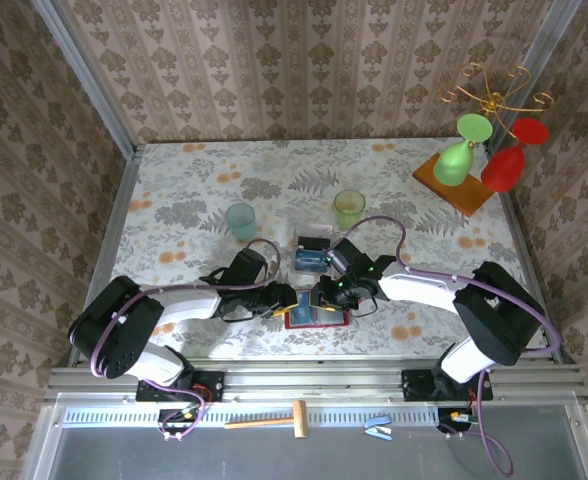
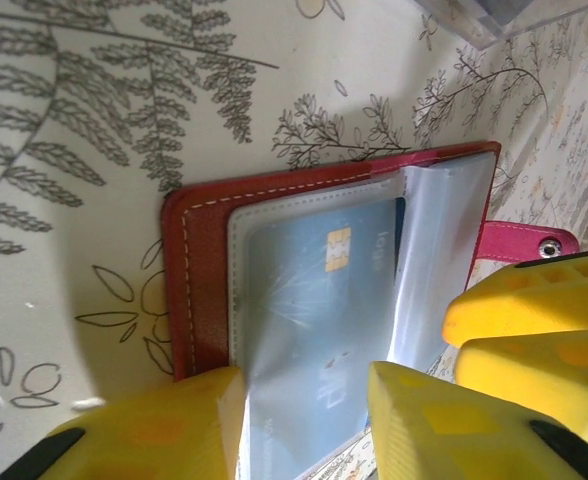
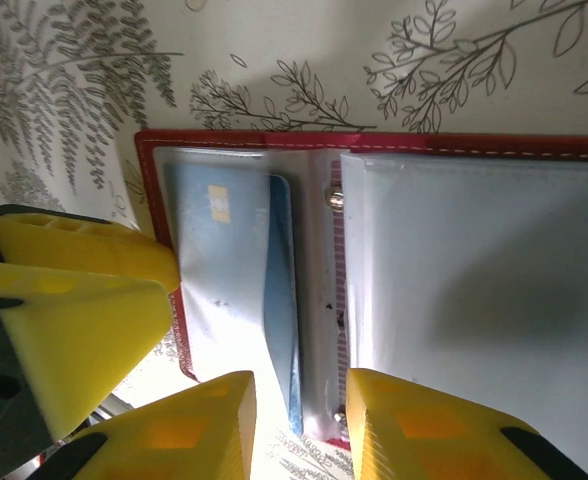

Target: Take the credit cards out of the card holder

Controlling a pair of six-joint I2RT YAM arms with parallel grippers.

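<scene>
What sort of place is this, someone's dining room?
Probably a staged robot test booth, not a real home: wallpaper panels in a metal frame, a floral tablecloth, and a left arm and right arm bolted to a rail.

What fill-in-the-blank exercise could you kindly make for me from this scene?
The open wallet on the table has a ___ border.
The card in its clear sleeve is ___.
To the right of the teal cup stands a second cup, coloured ___.
Missing words: red; blue; green.
</scene>
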